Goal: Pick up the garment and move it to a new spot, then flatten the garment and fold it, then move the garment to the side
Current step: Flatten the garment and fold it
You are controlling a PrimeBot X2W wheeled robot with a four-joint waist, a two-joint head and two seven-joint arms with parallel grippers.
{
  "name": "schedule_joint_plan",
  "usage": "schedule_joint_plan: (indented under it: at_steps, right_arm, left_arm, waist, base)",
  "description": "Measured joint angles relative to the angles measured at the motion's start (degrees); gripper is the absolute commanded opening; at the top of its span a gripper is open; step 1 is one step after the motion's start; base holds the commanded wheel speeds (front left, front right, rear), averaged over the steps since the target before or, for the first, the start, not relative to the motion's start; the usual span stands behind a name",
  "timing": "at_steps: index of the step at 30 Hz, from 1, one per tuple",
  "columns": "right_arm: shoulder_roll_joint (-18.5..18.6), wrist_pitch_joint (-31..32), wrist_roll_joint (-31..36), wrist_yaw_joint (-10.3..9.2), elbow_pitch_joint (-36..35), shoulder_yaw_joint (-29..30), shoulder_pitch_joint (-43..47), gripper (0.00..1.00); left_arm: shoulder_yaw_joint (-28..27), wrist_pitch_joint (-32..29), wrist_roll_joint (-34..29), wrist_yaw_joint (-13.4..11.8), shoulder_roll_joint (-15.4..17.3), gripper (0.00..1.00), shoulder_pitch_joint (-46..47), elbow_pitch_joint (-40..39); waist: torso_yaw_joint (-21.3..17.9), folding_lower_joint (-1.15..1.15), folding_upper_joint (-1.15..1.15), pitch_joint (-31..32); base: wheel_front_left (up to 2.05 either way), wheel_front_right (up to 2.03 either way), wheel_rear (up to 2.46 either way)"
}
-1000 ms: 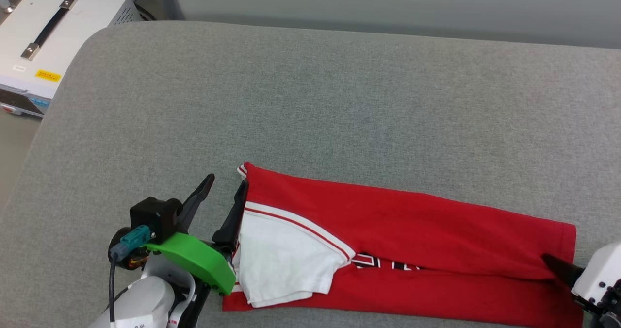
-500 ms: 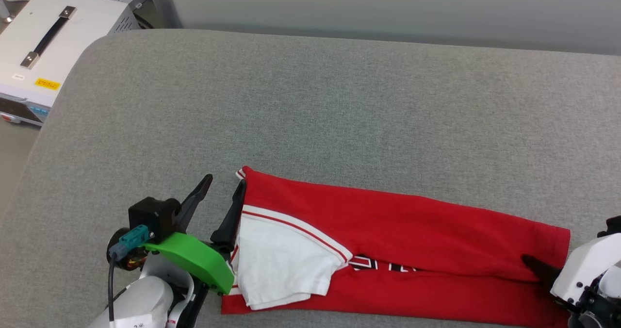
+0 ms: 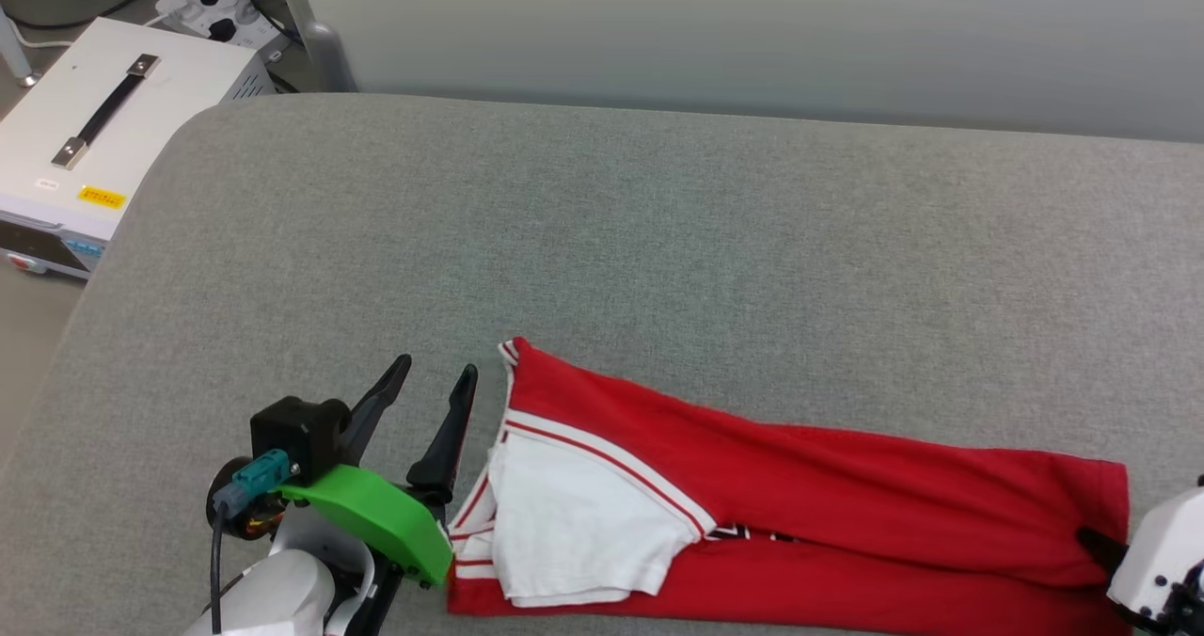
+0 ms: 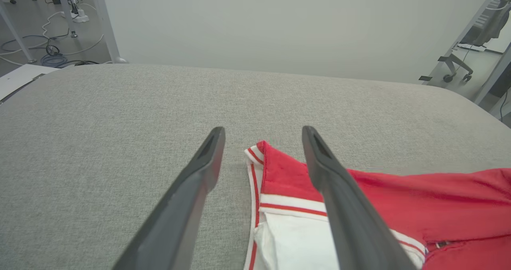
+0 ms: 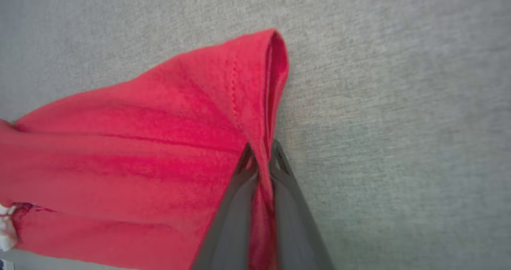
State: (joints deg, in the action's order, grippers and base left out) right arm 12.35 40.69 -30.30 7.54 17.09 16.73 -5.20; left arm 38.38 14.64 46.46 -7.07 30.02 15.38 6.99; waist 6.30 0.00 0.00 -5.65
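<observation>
The garment [image 3: 809, 485], red with a white sleeve folded over it, lies as a long narrow band along the near edge of the grey surface [image 3: 602, 241]. My left gripper [image 3: 435, 379] stands open just left of the collar end, its right finger beside the striped trim [image 4: 255, 158]. At the far right my right gripper [image 3: 1096, 542] is shut on the red hem; in the right wrist view the cloth [image 5: 159, 142] is pinched between the two fingers [image 5: 261, 154] and lifts into a ridge.
A white box with a black handle [image 3: 94, 137] sits off the surface's left edge, with a power strip and cables [image 3: 212, 6] behind it. A pale wall runs along the far side. An office chair base [image 4: 453, 68] shows past the right end.
My right gripper has shut on the garment's hem. The garment has slid right, its collar end drawing away from my left gripper's finger. The head camera has tilted, shifting the whole picture down.
</observation>
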Motion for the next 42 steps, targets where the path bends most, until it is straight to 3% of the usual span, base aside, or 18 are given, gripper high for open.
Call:
schedule_joint_plan:
  at_steps: [11, 22, 29, 35, 42]
  right_arm:
    - [3.99, -5.67, 3.67, -0.01, 3.32, 5.68, 0.24, 0.0]
    - [2.68, -5.22, 2.23, -0.02, -0.55, 3.14, 1.85, 0.0]
    - [-0.23, -0.23, -0.92, -0.02, -8.55, 0.37, 6.34, 0.0]
    - [-6.25, 2.65, -4.22, -0.02, -15.38, -1.65, 9.03, 0.0]
    - [-9.32, 4.92, -8.0, -0.02, -18.47, -5.0, 9.17, 0.0]
  left_arm:
    - [0.01, -0.07, 0.58, -0.31, 0.51, 1.0, -0.87, -0.55]
    - [-0.2, -0.05, 1.94, -0.75, 0.15, 1.0, -3.09, -0.68]
    - [-0.88, -0.04, 1.96, -1.07, 0.0, 1.0, -4.24, -1.03]
    - [-1.19, 0.01, 1.96, -1.07, -0.59, 1.0, -5.41, -1.35]
    - [-1.81, 0.01, 1.94, -0.99, -1.19, 1.0, -5.71, -1.21]
  waist:
    - [-0.76, 0.0, 0.0, 1.7]
    - [-1.62, 0.0, 0.0, 5.21]
    - [-2.0, 0.0, 0.0, 7.27]
    - [-1.4, 0.0, 0.0, 7.62]
    - [-0.2, 0.0, 0.0, 7.37]
  base:
    - [0.0, 0.0, 0.0]
    - [0.0, 0.0, 0.0]
    - [0.0, 0.0, 0.0]
    - [0.0, 0.0, 0.0]
    - [0.0, 0.0, 0.0]
